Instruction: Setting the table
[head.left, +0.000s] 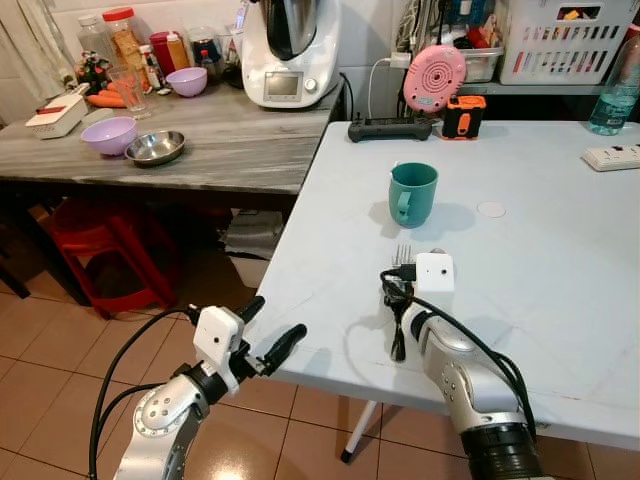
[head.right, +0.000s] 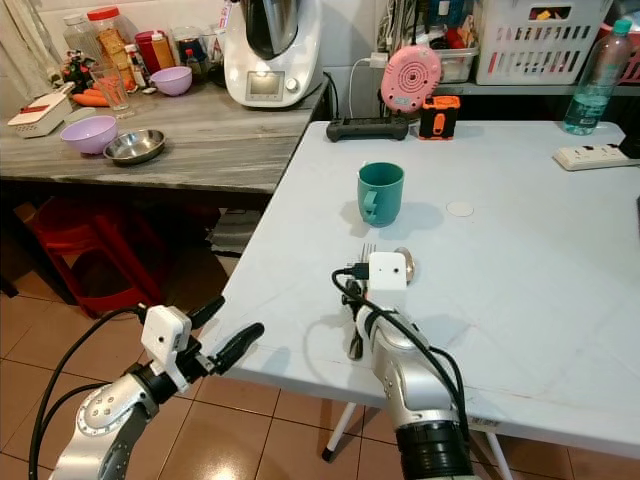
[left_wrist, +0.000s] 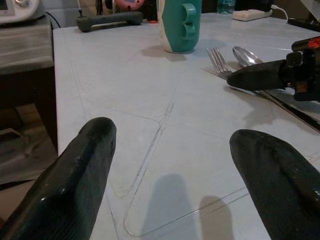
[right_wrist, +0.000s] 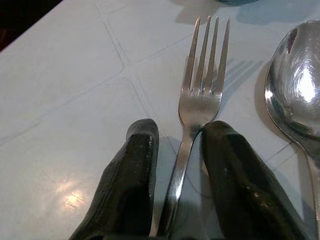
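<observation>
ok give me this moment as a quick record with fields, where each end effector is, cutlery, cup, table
right end effector: low over the white table, fingers on either side of the fork handle, narrow gap
left end effector: open, at the table's near left edge, holding nothing
fork: flat on the table, tines pointing toward the cup
spoon: lying beside the fork, bowl up
cup: teal, upright, beyond the cutlery
table: white, cutlery near its front edge
stage: fork at its place, grip state unclear
</observation>
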